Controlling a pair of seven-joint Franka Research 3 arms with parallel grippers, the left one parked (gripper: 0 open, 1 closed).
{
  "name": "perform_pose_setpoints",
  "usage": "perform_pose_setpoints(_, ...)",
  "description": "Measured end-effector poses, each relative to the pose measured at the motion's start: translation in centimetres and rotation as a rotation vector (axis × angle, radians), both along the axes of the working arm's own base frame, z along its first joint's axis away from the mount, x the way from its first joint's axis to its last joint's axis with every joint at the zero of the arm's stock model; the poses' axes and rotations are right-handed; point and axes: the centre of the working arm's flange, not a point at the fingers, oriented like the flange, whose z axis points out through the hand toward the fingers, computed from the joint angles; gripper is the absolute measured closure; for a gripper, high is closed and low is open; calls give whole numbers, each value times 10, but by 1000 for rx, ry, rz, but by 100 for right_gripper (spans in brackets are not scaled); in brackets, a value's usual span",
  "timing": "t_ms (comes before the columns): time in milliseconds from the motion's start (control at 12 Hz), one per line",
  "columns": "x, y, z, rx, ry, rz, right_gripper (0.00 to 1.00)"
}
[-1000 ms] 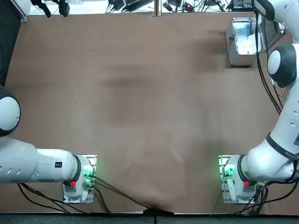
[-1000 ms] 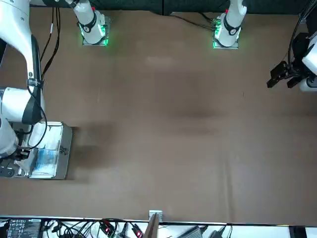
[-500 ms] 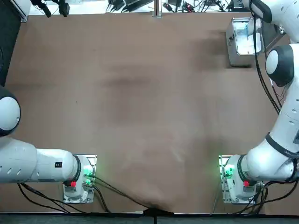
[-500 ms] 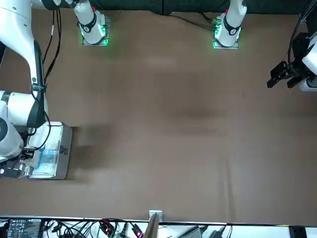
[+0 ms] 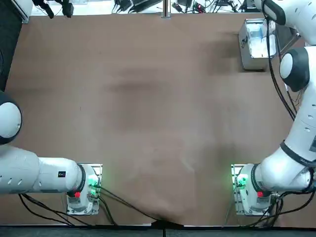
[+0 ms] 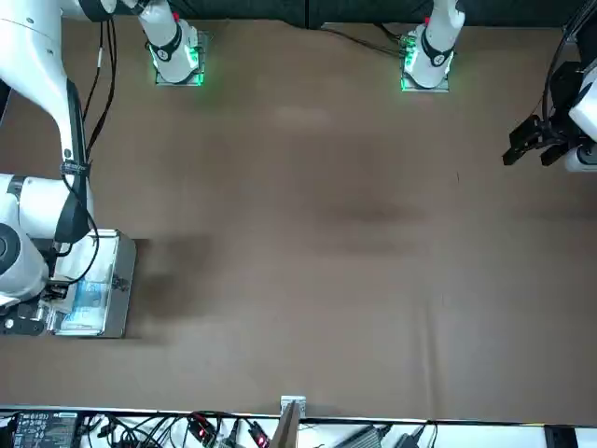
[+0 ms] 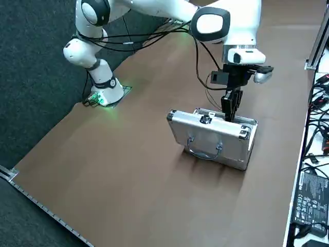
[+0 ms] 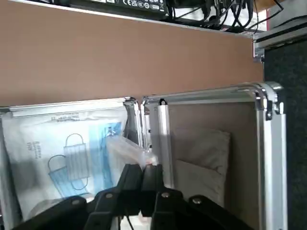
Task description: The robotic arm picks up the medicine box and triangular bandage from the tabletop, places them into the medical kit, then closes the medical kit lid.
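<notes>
The medical kit (image 5: 245,47) stands at the table's far right corner, and it also shows as the silver case (image 6: 121,280) in the front view. From the right side, the medical kit lid (image 7: 205,136) stands raised, its loop handle facing outward. My right gripper (image 7: 230,114) reaches down just behind the lid's top edge. In the wrist view the gripper (image 8: 142,167) is shut with a clear plastic packet's edge between its fingers, over the rim between the two halves. The triangular bandage (image 8: 204,158) lies in one half and a blue-and-white mask packet (image 8: 62,153) in the other. The medicine box is hidden.
A power strip and cables (image 7: 311,190) run along the table's far edge, close behind the kit. The right arm's base (image 5: 244,190) glows green at the near edge. Brown tabletop (image 5: 148,108) stretches left of the kit.
The right arm's upper joints have shifted a little toward the table's far edge, over the kit. The kit itself has stayed in place.
</notes>
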Motion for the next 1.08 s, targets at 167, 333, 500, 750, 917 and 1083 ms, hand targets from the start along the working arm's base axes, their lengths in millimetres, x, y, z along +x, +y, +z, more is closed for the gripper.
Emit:
perform_pose_setpoints(167, 1, 8, 0, 2, -6, 2, 97)
perform_pose_setpoints(333, 2, 18, 0, 5, -21, -11, 97)
perform_pose_setpoints(500, 3, 27, -1, 9, -38, -31, 97)
perform_pose_setpoints(750, 4, 34, -9, 14, -50, -62, 91)
perform_pose_setpoints(917, 4, 36, -13, 14, -48, -64, 87)
perform_pose_setpoints(1083, 5, 40, -11, 15, -51, -58, 56)
